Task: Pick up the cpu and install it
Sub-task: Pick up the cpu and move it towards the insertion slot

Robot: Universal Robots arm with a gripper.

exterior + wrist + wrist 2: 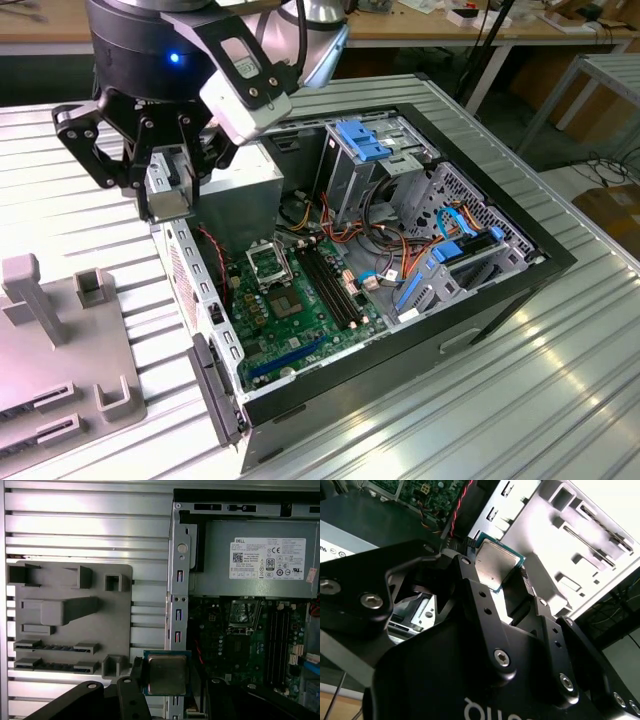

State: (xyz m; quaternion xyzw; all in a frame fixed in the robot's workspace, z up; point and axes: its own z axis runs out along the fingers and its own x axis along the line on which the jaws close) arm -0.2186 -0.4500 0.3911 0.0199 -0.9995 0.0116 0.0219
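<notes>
At the exterior view's left a grey moulded tray [60, 400] sits on the ribbed metal table [520, 400], its slots and posts showing. Just beside it the gripper [165, 185] hangs over the near edge of the open computer case [500, 290]. Its black fingers [135, 680] are closed on the cpu [165, 674], one on each of two opposite edges, and in the first wrist view the chip's plain silver-grey top faces the camera inside a thin green border. In that view the cpu is carried over the case's pale metal side wall [172, 625], between the tray and the green motherboard [225, 645], so it is not over the board yet. The second wrist view shows the chip tilted, pinched at the fingertips, with the metal wall bright behind it. White lettering on the gripper's black body runs off that view's edge and cannot be made out. Further across, the silver-framed socket [243, 615] lies on the motherboard, well apart from the chip, and the long black memory slots [277, 640] run just beyond it. Above the board sits the grey power supply [255, 585], carrying a white label [267, 560] crowded with small print, a barcode block and round certification marks. Toward the exterior view's right, blue latches [365, 140] stand on the drive cage, with orange and blue cables running below them.
</notes>
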